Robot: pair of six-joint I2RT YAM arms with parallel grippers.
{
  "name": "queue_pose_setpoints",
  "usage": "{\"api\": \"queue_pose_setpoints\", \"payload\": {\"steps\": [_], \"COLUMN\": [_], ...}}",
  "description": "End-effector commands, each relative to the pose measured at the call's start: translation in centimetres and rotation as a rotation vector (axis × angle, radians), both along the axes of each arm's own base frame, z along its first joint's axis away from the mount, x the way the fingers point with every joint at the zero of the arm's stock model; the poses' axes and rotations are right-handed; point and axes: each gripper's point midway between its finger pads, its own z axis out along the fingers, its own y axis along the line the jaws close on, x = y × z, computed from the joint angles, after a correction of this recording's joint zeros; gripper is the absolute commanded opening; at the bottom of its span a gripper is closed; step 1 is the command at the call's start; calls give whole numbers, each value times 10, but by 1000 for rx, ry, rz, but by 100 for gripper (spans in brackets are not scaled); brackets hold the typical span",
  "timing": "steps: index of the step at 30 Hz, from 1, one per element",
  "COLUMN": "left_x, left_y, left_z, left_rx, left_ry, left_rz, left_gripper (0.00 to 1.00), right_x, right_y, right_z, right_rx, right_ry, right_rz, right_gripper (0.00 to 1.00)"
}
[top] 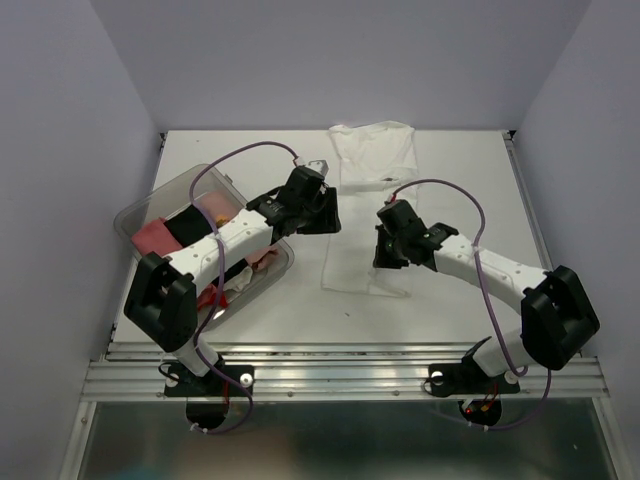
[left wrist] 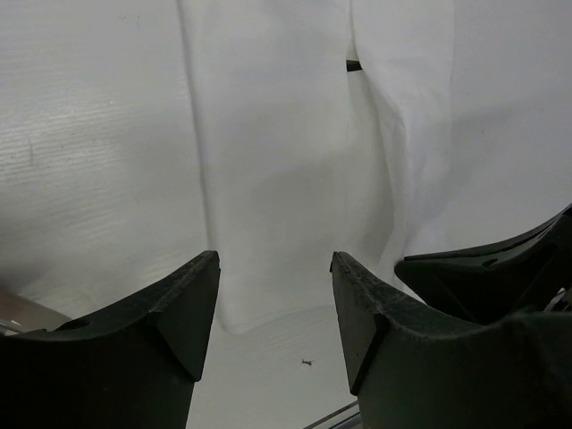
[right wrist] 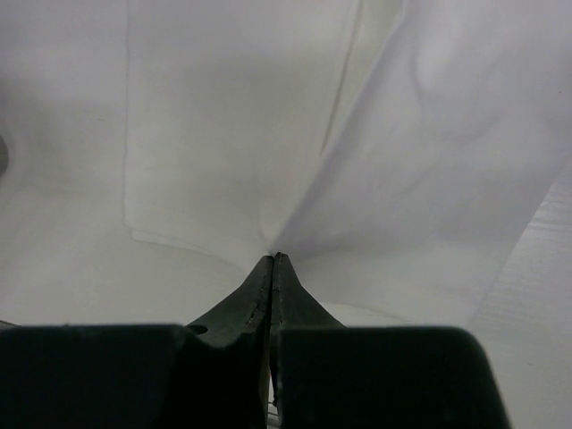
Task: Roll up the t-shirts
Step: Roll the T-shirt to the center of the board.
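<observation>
My right fingers [right wrist: 273, 266] are pressed fully together. They have pinched up a fold of the white t-shirt [top: 371, 155]: on the right wrist camera the cloth rises in a taut ridge straight to the tips. My left fingers [top: 326, 210] stand wide apart with nothing between them. On the left wrist camera they hang over the shirt's near hem, and I cannot tell whether they touch the cloth.

The left arm [top: 225, 240] runs from its base at the near left corner diagonally over the clear plastic tub [top: 133, 213], and its wrist ends at the shirt's left edge. The right arm [top: 500, 275] is bent at the near right, with the forearm coming in leftward. Its wrist is tipped down onto the shirt's right side, nearer to me than the left wrist.

The white t-shirt lies flat in the middle of the worktop [top: 460, 190], folded into a long strip running from the far edge toward the arms. A salmon-pink t-shirt [top: 154, 237] and a black t-shirt [top: 186, 222] sit in the tub.

The only label I can find is the small dark neck label [left wrist: 354, 64] on the white shirt, and it is too small to read.
</observation>
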Motion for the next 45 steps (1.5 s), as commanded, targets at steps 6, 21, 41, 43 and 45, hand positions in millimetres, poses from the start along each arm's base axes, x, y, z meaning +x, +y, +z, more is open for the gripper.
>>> {"api": "queue_pose_setpoints", "payload": {"steps": [6,21,41,43,45], "left_x": [-1,-7,-67,-67,-68], "left_y": [-3,-9,3,4,5], "left_z": [8,3,-31,-31,-32], "left_rx": [-20,-29,-44,-44,-47], "left_ry": [-27,-5,74,76,80], "left_rz": [-10,-30,-1,9,19], "left_gripper": [64,64,65,65,65], "right_x": [-22,-15,-63,-64,-65], "right_y": [17,0,-51,-50,-51], "right_z": [9,9,-56,-62,-67], "right_rx": [10,4,273,277,265], "right_ry": [88,39,206,212,219], "right_rz": [228,81,-294,-286,-280], "right_gripper": [1,41,64,59,51]}}
